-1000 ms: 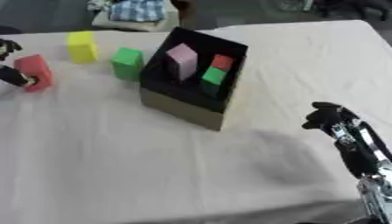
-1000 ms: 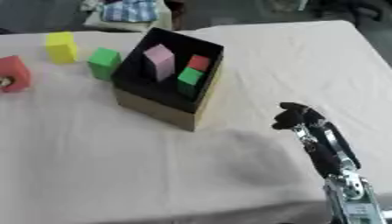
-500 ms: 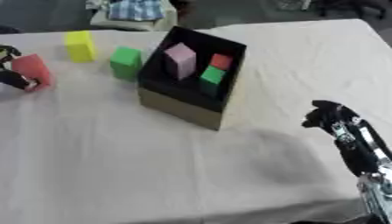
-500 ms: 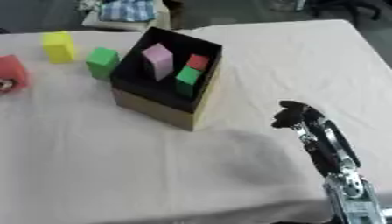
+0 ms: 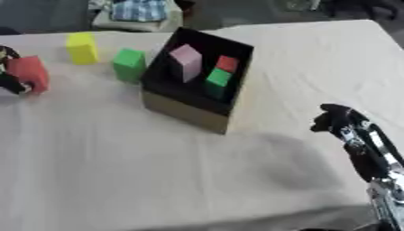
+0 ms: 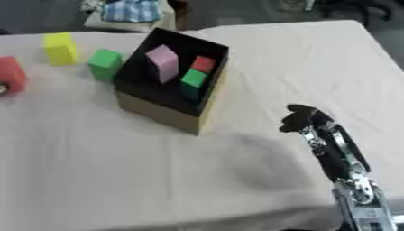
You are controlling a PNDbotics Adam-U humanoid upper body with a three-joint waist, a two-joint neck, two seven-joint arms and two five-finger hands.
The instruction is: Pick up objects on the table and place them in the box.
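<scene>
An open cardboard box [image 5: 189,113] with a black inside stands mid-table and holds a pink block [image 5: 188,62], a small red block [image 5: 227,63] and a green block [image 5: 217,77]. To its left on the cloth stand a green block [image 5: 128,64] and a yellow block [image 5: 81,47]. At the far left edge my left hand [image 5: 8,83] is curled round a larger red block [image 5: 29,73], with dark fingers showing above and below it. My right hand [image 6: 304,119] hovers low at the right, apart from the box, fingers curled and holding nothing.
A beige cloth [image 5: 118,171] covers the table, with wide room in front of the box and to its right. Beyond the far edge lies a bundle with checked fabric [image 5: 140,10]. The table's front edge runs close under my right arm.
The red block in my left hand has shifted very slightly to the left. The right hand and the other blocks stay where they were.
</scene>
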